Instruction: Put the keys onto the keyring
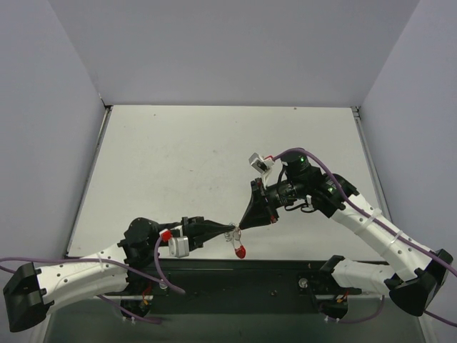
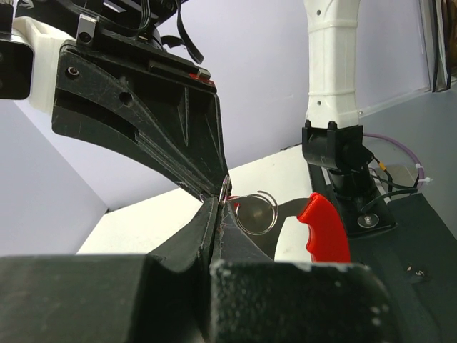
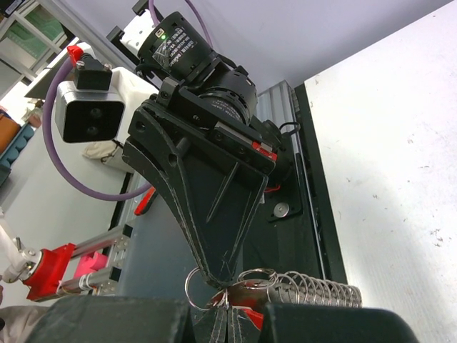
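Note:
My two grippers meet tip to tip above the table's near edge. My left gripper [image 1: 230, 229] [image 2: 216, 201] is shut on thin wire beside the key, whose red plastic head [image 1: 240, 251] [image 2: 325, 229] hangs toward the near edge. My right gripper [image 1: 243, 225] [image 3: 228, 309] is shut on the keyring [image 2: 275, 214] [image 3: 186, 290], a thin silver wire ring. The ring lies against the key's shaft at the fingertips. A silver coil spring [image 3: 321, 291] with a second small ring trails from the bunch. I cannot tell whether the key is threaded on the ring.
The white table [image 1: 214, 157] stretches back to grey walls on three sides. A black rail [image 1: 285, 268] with both arm bases runs along the near edge, right under the grippers.

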You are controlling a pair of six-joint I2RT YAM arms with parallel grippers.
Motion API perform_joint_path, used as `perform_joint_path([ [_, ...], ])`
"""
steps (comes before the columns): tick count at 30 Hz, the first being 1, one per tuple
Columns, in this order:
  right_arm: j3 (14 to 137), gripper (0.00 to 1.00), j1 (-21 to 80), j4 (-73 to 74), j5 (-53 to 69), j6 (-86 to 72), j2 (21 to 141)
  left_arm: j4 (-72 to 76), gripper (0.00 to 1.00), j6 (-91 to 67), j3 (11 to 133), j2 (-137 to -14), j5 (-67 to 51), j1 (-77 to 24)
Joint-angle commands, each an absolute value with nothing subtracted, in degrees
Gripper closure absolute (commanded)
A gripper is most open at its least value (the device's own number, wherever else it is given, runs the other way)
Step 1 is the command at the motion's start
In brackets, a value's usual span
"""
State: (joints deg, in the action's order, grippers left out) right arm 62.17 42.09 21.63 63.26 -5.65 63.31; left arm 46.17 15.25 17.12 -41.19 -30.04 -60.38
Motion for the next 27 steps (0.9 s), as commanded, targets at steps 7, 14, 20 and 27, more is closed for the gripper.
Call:
perform_joint_path([
  [7,63.46,1.0,42.45,19.51,66.36,-5.36,62.4,48.08,1.0,16.17,16.88,-39.82,-27.07,-60.03],
  [14,63.81,1.0,42.45,19.51,66.45,-5.54,62.31,46.93,1.0,17.05,16.0,-38.06,-24.79,-60.03],
  [20,63.9,1.0,42.54,19.51,66.62,-5.71,62.23,44.21,1.0,18.28,16.08,-37.79,-23.64,-60.03],
  [27,64.34,1.0,42.54,19.51,66.62,-5.98,62.49,43.68,1.0,18.98,16.52,-38.67,-22.68,-60.12],
])
